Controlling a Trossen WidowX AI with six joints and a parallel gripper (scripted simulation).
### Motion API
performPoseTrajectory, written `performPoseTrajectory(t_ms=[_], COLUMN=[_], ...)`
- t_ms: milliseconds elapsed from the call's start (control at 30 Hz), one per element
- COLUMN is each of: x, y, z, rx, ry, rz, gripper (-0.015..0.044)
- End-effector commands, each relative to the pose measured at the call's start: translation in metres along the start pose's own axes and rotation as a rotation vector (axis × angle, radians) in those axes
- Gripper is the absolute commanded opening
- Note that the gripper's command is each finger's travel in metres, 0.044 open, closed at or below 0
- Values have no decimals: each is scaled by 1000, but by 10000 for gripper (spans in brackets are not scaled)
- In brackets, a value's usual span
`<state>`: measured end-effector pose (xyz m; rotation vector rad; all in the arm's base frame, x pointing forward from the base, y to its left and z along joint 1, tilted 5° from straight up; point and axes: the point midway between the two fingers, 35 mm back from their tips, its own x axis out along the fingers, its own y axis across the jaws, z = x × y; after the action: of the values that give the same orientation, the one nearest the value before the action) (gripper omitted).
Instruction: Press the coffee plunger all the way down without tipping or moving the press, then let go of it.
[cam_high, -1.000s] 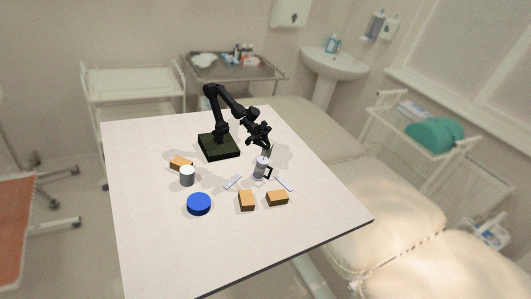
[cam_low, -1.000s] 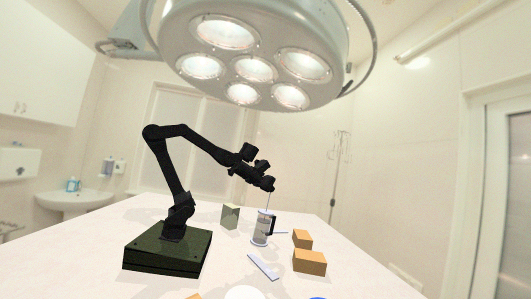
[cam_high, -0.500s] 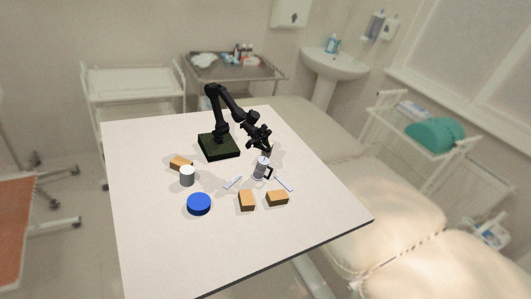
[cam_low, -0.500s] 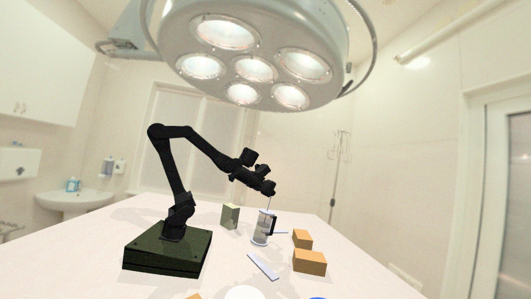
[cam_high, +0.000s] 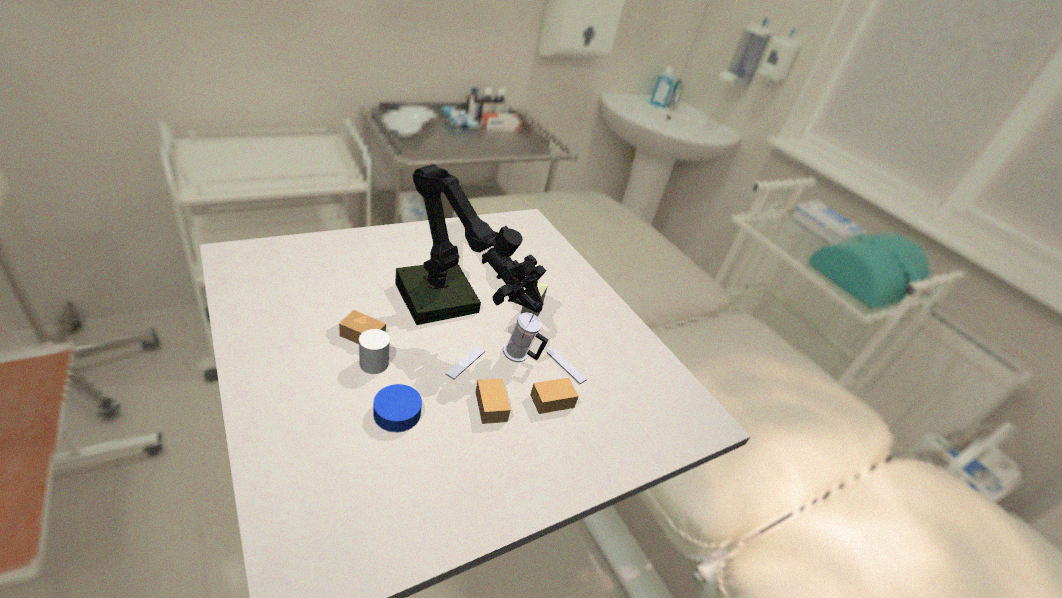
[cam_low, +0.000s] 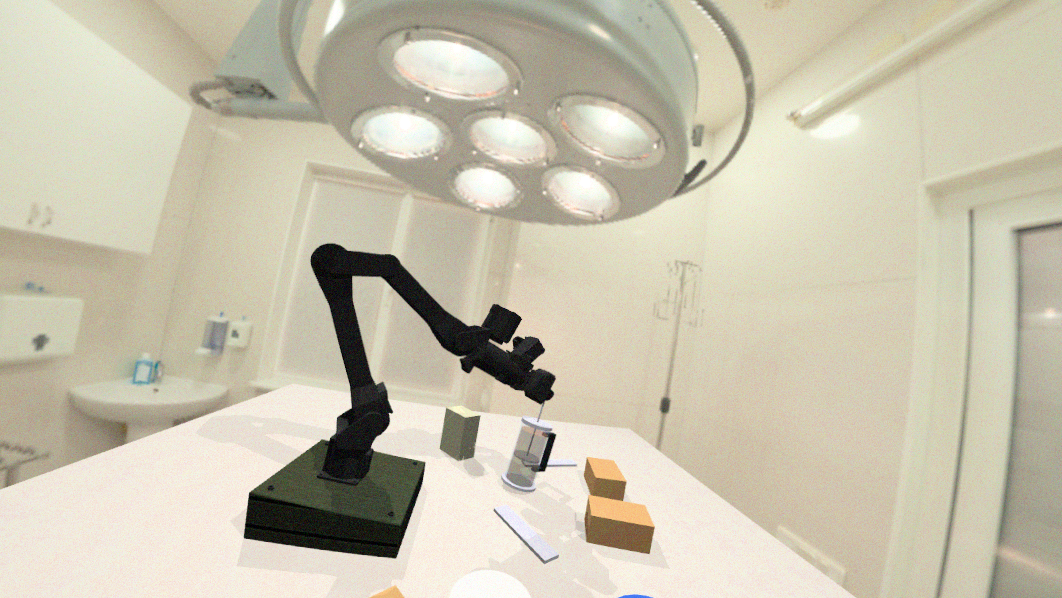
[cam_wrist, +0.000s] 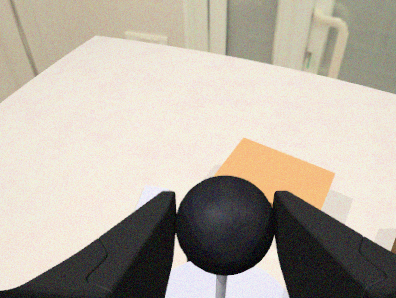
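Note:
The coffee press (cam_high: 521, 343) (cam_low: 523, 444) stands in front of the arm and leans, its top tilted away from the arm base. I cannot tell whether one edge of its foot is off the table. My gripper (cam_high: 536, 303) (cam_low: 546, 397) is above the press, shut on the round black plunger knob (cam_wrist: 226, 225), which fills the space between the fingertips in the wrist view. A short length of thin rod (cam_low: 540, 411) (cam_wrist: 221, 286) shows between the knob and the pale lid (cam_low: 536, 424) (cam_wrist: 192, 286). The filter disc (cam_low: 526, 459) shows low inside the clear body.
Pale flat strips (cam_high: 465, 364) (cam_high: 567, 366) lie either side of the press. Two orange blocks (cam_high: 493, 398) (cam_high: 554, 393) lie in front. A green block (cam_low: 460, 433) stands behind. A grey cylinder (cam_high: 373, 353), a blue disc (cam_high: 397, 404) and another orange block (cam_high: 361, 325) lie farther left.

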<state>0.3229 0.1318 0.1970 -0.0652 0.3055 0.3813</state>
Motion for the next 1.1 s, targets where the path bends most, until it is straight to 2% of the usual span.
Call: performPoseTrajectory(t_ms=[0, 1067], x=[10, 17], y=[0, 0], z=[-36, -29], rx=[0, 0], ry=[112, 111], rz=[1, 1], gripper=[119, 119])
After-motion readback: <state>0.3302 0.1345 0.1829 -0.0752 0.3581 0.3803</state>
